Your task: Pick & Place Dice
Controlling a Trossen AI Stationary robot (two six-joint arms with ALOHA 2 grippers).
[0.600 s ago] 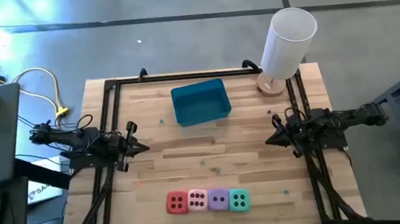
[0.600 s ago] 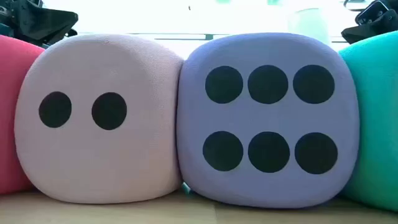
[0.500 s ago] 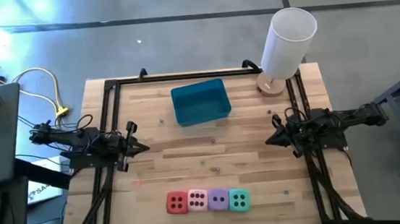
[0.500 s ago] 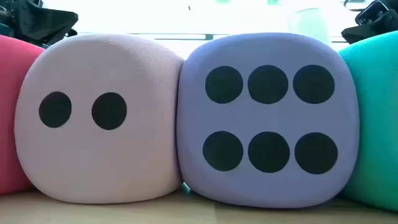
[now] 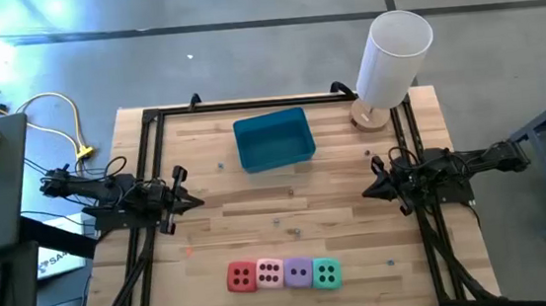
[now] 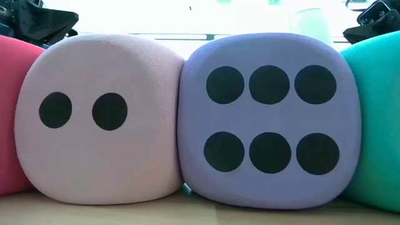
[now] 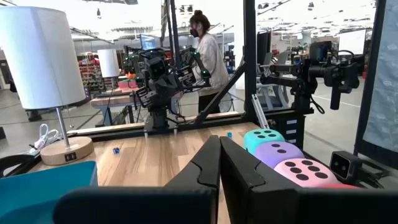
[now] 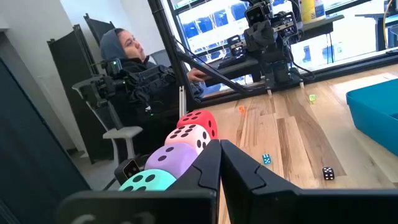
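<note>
Wooden tabletop [image 5: 288,206]: carried everything.
Left gripper [image 5: 186,201]: clenched on nothing, at the left edge, mid-depth.
Dice row: red die [image 5: 241,276], pink die [image 5: 270,272], purple die [image 5: 298,272], teal die [image 5: 327,273], touching side by side near the front edge.
Blue bin [image 5: 273,139]: toward the back, well apart from the row.
Right gripper [image 5: 370,192]: clenched, empty, at the right edge.
Nearest reach: red end probably suited the left arm, teal end the right.

In the low view, red die [image 6: 9,112] and teal die [image 6: 378,119] are cut off.
</note>
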